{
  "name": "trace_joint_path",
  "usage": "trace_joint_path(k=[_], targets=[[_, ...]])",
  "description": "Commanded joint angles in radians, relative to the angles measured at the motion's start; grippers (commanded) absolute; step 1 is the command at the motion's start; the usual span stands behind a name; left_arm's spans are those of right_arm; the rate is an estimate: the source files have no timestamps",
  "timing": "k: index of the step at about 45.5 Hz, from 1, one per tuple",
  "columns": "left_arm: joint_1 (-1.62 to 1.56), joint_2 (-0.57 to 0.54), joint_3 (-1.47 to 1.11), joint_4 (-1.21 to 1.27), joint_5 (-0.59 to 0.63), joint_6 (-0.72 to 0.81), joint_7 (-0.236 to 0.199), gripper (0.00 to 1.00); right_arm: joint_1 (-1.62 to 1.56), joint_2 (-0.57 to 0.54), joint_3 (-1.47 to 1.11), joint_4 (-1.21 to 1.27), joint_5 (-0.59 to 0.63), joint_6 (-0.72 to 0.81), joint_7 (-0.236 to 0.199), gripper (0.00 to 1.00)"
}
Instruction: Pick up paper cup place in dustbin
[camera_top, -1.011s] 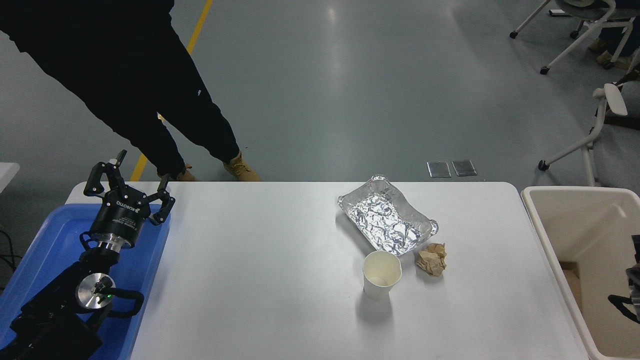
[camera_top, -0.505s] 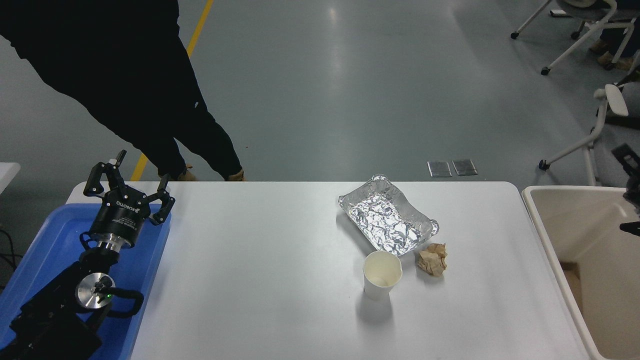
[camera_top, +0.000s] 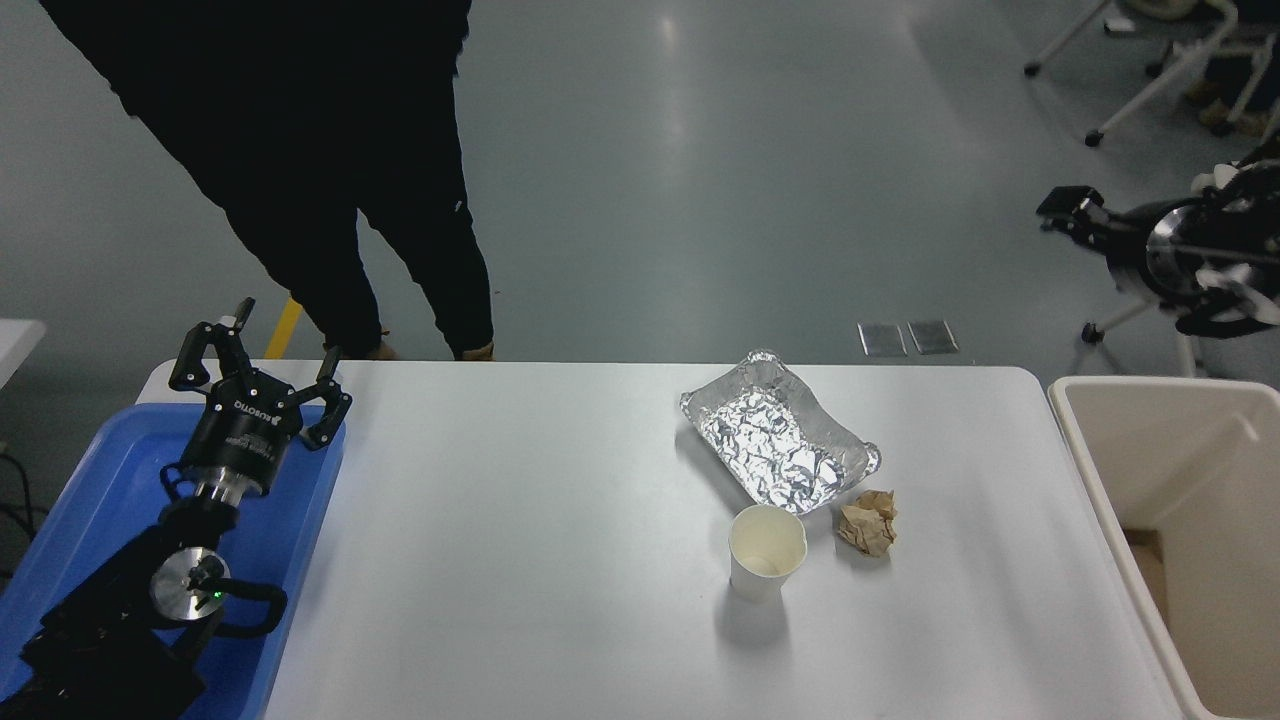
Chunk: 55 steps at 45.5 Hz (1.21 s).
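Observation:
The white paper cup (camera_top: 767, 552) stands upright on the white table (camera_top: 520, 560), right of the middle and near the front. The beige dustbin (camera_top: 1082, 445) stands off the table's right end. My right gripper (camera_top: 1066, 207) hangs high at the right edge, beyond the bin's far side and well away from the cup; it points left and holds nothing that I can see. My left gripper (camera_top: 262, 345) is open and empty, parked over the blue tray (camera_top: 95, 480) at the lower left.
A crinkled foil tray (camera_top: 778, 445) lies just behind the cup, and a crumpled brown paper ball (camera_top: 868, 522) lies to the cup's right. A person in black (camera_top: 320, 150) stands at the table's far left. Office chairs (camera_top: 1160, 60) stand at the top right.
My right arm has risen from low over the dustbin to high at the right edge. The person's upper body has shifted to the right. The cup has not moved.

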Motion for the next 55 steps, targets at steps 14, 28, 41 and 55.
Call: trace_joint_path(k=[14, 28, 41, 55], targets=[[0.000, 0.000, 0.000, 0.001, 0.000, 0.000, 0.000, 0.98, 0.460, 0.061, 0.013, 0.387, 0.001, 0.387, 0.000, 1.00], [0.000, 0.000, 0.000, -0.001, 0.000, 0.000, 0.000, 0.98, 0.526, 0.109, 0.049, 0.400, 0.001, 0.440, 0.000, 1.00], [0.000, 0.002, 0.000, 0.001, 0.000, 0.002, -0.001, 0.98, 0.434, 0.173, 0.049, 0.400, 0.001, 0.413, -0.002, 1.00], [0.000, 0.000, 0.000, 0.001, 0.000, 0.000, -0.001, 0.98, 0.228, 0.331, 0.024, 0.374, 0.001, 0.220, -0.008, 1.00]])
